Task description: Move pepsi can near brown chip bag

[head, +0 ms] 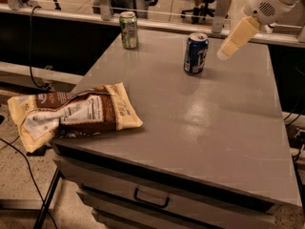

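The pepsi can, dark blue with white markings and a silver top, stands upright at the back middle of the grey tabletop. The brown chip bag, crinkled with cream-yellow edges and a white label, lies on the table's front left corner and hangs over its left edge. My gripper, with cream-coloured fingers on a white arm, hangs in the air just right of the pepsi can at about the height of its top, not touching it.
A green-and-white can stands at the table's back left edge. A drawer with a dark handle is under the front edge. Chairs, table legs and a rail stand behind the table. Cables run on the floor at left.
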### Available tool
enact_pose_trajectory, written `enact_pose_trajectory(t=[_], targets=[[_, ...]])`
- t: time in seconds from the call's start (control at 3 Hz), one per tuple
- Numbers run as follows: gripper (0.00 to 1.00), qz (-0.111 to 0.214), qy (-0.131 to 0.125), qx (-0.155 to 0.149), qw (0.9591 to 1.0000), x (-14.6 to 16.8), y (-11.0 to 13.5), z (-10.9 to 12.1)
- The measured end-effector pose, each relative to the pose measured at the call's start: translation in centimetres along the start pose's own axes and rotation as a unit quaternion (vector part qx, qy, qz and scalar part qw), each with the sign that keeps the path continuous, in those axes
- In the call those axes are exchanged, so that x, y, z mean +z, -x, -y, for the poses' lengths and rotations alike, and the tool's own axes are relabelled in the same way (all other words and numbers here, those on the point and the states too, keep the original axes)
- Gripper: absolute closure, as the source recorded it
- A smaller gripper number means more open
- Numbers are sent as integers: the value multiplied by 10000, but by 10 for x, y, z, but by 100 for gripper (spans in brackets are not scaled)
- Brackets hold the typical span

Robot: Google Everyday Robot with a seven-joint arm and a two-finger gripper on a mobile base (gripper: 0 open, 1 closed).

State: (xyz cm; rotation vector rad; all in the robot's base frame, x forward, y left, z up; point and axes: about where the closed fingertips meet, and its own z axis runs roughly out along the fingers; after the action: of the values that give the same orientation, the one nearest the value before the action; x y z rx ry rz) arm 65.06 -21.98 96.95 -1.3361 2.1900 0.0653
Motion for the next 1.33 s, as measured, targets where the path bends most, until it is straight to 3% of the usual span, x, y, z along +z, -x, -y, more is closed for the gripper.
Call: enact_pose_trajectory(t=[0.33, 0.67, 1.0, 1.33], targets=[[0, 0, 1, 0, 10000, 0, 0, 0], [0, 370, 129, 48, 9992, 14, 16, -4], [0, 920, 320, 173, 9951, 38, 40, -9], [0, 1430, 377, 386, 9882, 54, 52, -5]])
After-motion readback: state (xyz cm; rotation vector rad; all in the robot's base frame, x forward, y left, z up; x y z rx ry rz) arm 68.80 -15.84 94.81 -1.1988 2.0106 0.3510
